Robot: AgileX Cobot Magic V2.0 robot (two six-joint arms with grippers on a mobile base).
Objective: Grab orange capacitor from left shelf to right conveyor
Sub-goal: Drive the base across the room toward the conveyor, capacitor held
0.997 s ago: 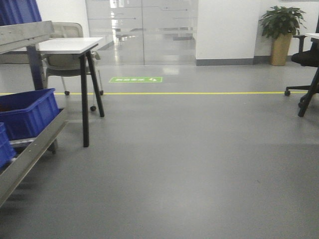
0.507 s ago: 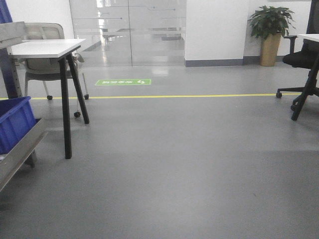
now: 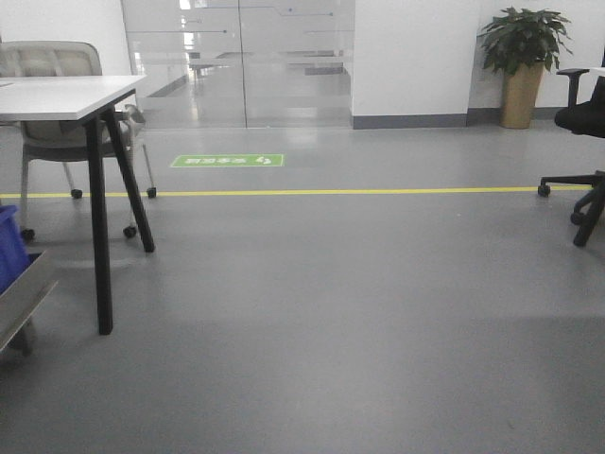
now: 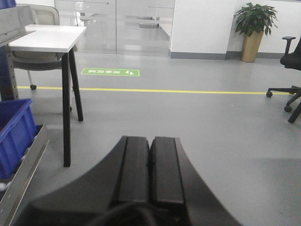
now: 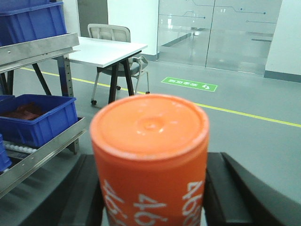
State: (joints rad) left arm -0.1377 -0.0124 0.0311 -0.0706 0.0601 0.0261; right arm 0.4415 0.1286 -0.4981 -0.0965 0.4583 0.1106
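In the right wrist view the orange capacitor [image 5: 149, 155] fills the foreground, flat top up, white "4680" on its side. My right gripper [image 5: 150, 197] is shut on it, a black finger on each side. The left shelf [image 5: 40, 49] with its steel lip stands at the left of that view, its lower level [image 5: 42, 153] below. The shelf's edge also shows at the left in the left wrist view [image 4: 21, 174]. My left gripper [image 4: 150, 165] is shut and empty, its fingers pressed together above the floor. The right conveyor is out of view.
Blue bins sit on the shelf [image 5: 35, 115] [image 4: 14, 136] [image 3: 8, 251]. A white table with black legs [image 3: 66, 95] and a chair [image 3: 52, 61] stand left. An office chair [image 3: 581, 180] stands right, a potted plant [image 3: 525, 57] by the far wall. A yellow line [image 3: 331, 192] crosses the grey floor.
The front view has swung to the right: the shelf and blue bins have slid almost out at the left edge, and the table has shifted left.
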